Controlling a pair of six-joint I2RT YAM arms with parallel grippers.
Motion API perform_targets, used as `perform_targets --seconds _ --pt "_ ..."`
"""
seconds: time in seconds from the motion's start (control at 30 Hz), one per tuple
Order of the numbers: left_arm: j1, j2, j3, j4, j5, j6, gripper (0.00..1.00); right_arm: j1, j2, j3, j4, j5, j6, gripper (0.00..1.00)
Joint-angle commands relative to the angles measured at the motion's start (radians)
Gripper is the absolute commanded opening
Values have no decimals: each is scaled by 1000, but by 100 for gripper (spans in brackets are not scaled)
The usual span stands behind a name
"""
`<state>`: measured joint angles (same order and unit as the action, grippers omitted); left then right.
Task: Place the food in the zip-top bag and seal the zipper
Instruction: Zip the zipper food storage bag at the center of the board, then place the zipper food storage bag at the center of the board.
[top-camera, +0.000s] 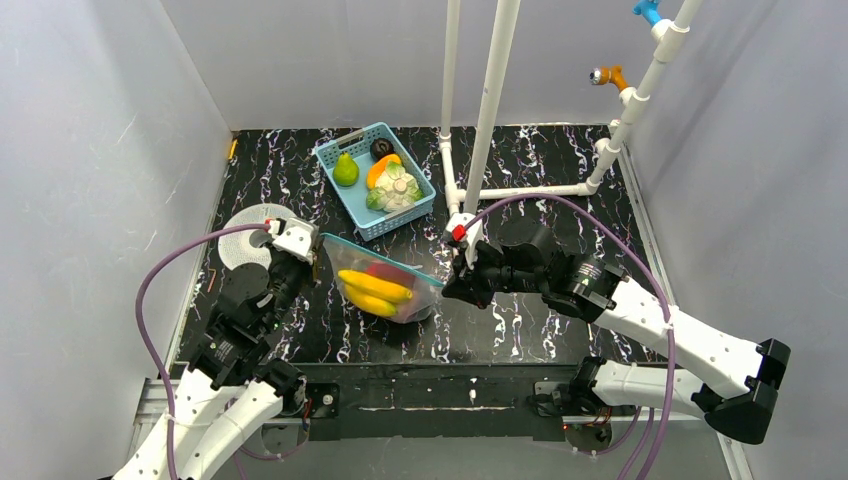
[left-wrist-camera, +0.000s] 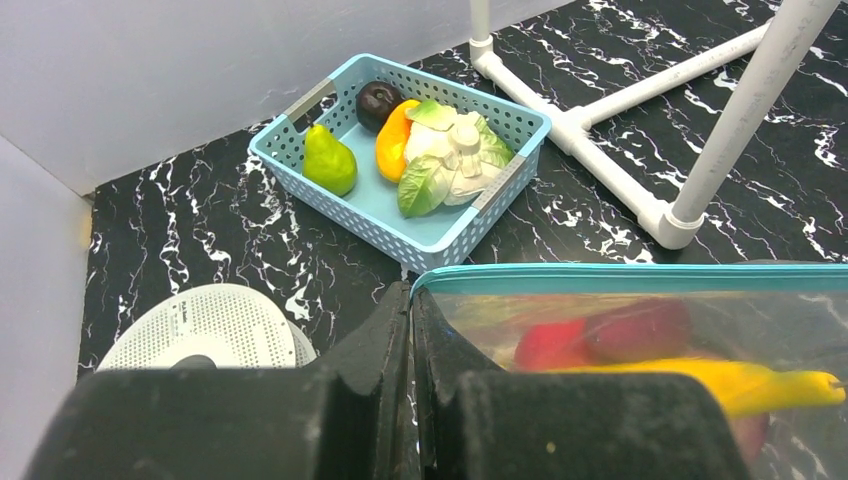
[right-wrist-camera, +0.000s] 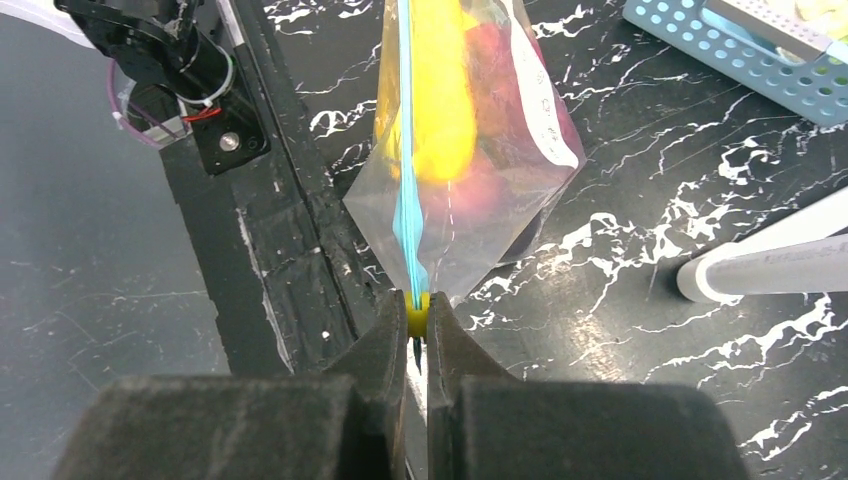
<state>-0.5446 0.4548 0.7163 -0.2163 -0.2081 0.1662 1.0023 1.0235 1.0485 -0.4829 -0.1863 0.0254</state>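
The clear zip-top bag (top-camera: 385, 290) hangs stretched between my two grippers above the table. Inside it lie yellow bananas (top-camera: 372, 286) and red and purplish pieces (left-wrist-camera: 610, 335). The teal zipper (left-wrist-camera: 640, 277) runs straight along the bag's top edge. My left gripper (top-camera: 318, 252) is shut on the bag's left corner (left-wrist-camera: 412, 292). My right gripper (top-camera: 452, 283) is shut on a small yellow slider (right-wrist-camera: 417, 313) at the zipper's right end (right-wrist-camera: 405, 200). The zipper looks closed along its visible length.
A light-blue mesh basket (top-camera: 335, 155) at the back holds a green pear (top-camera: 345, 170), a white-green cabbage (top-camera: 394, 188), an orange piece and a dark round piece. A white perforated disc (top-camera: 245, 235) lies at the left. A white pipe frame (top-camera: 520, 190) stands behind my right arm.
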Motion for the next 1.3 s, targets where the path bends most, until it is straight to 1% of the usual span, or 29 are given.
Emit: perform_targets --seconds 0.0,0.03,0.07,0.1,0.17,0.2,0.27,0.3,0.33,0.43,0.53,0.63,0.7,0.8,0.9,1.03,1.1,1.17,1.27 --pt "29 -1 24 14 -110 -11 0 -5 3 7 -30 -71 92 1" --pt "29 5 34 -3 -101 -14 0 -5 7 9 -12 -104 119 1" --pt "29 8 39 -16 -94 -17 4 -5 8 6 16 -147 150 1" --pt "29 10 39 -23 -89 -21 16 -5 9 -5 60 -194 184 1" --pt "29 7 28 -13 -111 -40 49 -5 14 -27 169 -281 274 1" --pt "30 4 23 -5 -129 -50 60 -5 22 -28 212 -306 306 1" --pt "29 -3 20 18 -161 -52 87 -5 49 -16 278 -348 358 1" --pt "29 -6 24 25 -170 -44 93 -5 70 -5 305 -367 383 1" --pt "29 -10 32 30 -177 -37 97 -5 85 6 332 -390 408 1" --pt "29 -31 50 36 -200 -19 98 -5 139 39 443 -471 493 1" --pt "29 -60 29 68 -278 -14 98 -5 191 65 570 -516 571 1" --pt "29 -80 1 115 -370 8 98 -5 253 140 589 -555 594 1" --pt "29 -81 -13 129 -386 33 98 -5 281 173 607 -569 606 1" --pt "29 -79 -23 83 -385 25 98 -5 287 153 646 -559 621 1" --pt "29 -98 -71 90 -390 12 98 -8 251 81 616 -479 595 1" --pt "29 -81 -105 153 -344 18 98 -27 134 -72 494 -269 569 1" --pt "29 -46 -92 140 -308 -1 98 -70 58 -174 485 -167 620 1" --pt "29 -11 -78 106 -269 -24 98 -139 13 -268 474 -119 689 1" --pt "30 4 -68 92 -239 -36 97 -218 -37 -363 377 -14 726 1"
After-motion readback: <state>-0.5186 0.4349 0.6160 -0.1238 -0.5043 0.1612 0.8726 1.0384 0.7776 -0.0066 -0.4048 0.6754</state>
